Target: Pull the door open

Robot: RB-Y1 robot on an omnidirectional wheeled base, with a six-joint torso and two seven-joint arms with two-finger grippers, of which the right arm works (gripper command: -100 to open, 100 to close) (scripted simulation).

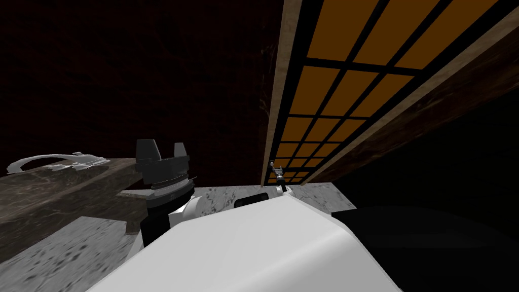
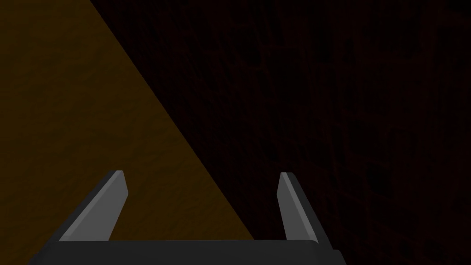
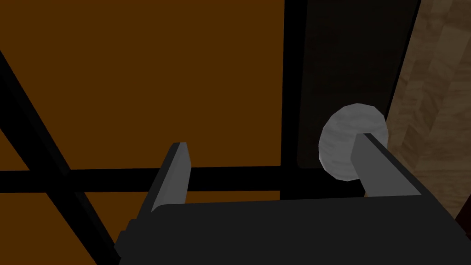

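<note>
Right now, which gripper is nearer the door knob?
Right. The right gripper, open, has one finger crossing in front of the grey knob on the door. The left gripper, open, faces a dark wall instead.

- Grey round knob [image 3: 340,138]: partly covered by one finger [image 3: 375,165] of the right end effector [image 3: 271,140].
- Door [image 1: 344,76]: top cut off by the head view's upper edge.
- Right end effector at the door's foot, head view: too small to read.
- White curved thing [image 1: 50,161] on desk [image 1: 61,192]: too small to name.
</note>
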